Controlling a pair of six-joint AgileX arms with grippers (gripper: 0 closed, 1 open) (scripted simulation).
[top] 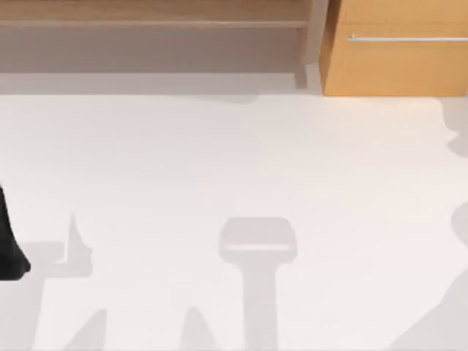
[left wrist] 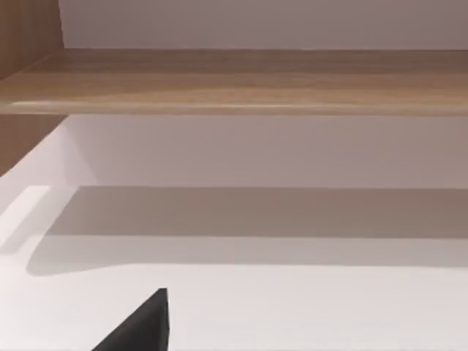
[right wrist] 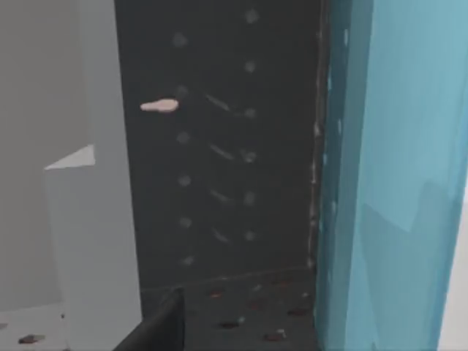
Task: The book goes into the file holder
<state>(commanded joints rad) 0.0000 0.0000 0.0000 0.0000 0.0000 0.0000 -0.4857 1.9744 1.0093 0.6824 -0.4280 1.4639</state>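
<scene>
In the right wrist view a light-blue surface (right wrist: 395,175), which looks like the book's blue edge, stands very close to the camera. Beside it is a dark wall dotted with small holes (right wrist: 227,161), with a dark perforated floor below it; this appears to be the inside of the file holder. A pale grey panel (right wrist: 88,241) stands on its other side. A black part of my right gripper (right wrist: 162,327) shows low in front of the dark wall. My left arm (top: 9,245) sits at the table's left edge, and a black part of its gripper (left wrist: 145,325) hovers over bare white table.
A long wooden shelf (top: 153,22) runs along the back of the table. An orange-brown cabinet (top: 395,62) with a metal handle stands at the back right. The white tabletop (top: 234,168) carries only soft grey shadows.
</scene>
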